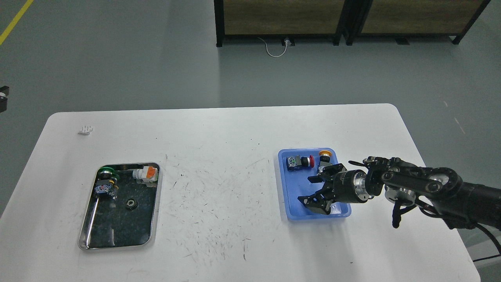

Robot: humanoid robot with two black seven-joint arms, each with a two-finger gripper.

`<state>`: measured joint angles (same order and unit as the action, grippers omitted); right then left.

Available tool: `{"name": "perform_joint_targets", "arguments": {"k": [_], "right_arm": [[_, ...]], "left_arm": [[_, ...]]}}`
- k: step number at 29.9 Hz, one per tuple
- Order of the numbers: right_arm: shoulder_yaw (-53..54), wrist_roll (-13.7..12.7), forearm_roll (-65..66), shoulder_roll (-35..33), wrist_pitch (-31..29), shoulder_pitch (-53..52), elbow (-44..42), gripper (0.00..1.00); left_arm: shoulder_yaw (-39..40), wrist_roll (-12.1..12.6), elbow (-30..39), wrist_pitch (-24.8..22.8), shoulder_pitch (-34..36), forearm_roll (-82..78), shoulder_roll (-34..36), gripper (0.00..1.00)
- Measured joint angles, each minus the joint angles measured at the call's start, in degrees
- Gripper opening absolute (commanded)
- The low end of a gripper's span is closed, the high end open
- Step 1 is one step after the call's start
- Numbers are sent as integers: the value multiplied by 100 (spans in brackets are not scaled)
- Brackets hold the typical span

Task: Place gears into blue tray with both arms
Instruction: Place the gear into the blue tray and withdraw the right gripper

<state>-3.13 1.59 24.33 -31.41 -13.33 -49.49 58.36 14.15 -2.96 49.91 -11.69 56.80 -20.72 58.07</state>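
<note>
The blue tray (290, 196) sits on the right half of the white table. My right gripper (309, 190) hangs over the tray's front part, open, its two fingers spread wide with nothing visible between them. One gear (132, 204), small, black and toothed, lies on the dark floor of the silver tray (155, 213) at the left. No gear shows in the blue tray; the gripper body hides part of its floor. My left arm is out of view but for the gripper's tip at the left edge.
A red-capped switch (298, 162) and a yellow-capped one (324, 156) lie at the blue tray's back. A green-capped switch (105, 181) and an orange one (145, 173) lie in the silver tray. A small white piece (85, 130) rests far left.
</note>
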Motion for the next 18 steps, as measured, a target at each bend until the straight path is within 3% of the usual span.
{"name": "perform_joint_targets", "arguments": {"k": [3, 9, 18], "right_arm": [[569, 10, -33, -17, -1, -33, -5, 86], [1960, -37, -306, 82, 24, -350, -399, 89], [3450, -53, -507, 134, 356, -646, -1131, 92]], "left_arm": [[0, -43, 43, -130, 5, 4, 31, 98], [0, -409, 69, -933, 14, -8, 101, 98], [-54, -770, 262, -1182, -407, -243, -278, 98]]}}
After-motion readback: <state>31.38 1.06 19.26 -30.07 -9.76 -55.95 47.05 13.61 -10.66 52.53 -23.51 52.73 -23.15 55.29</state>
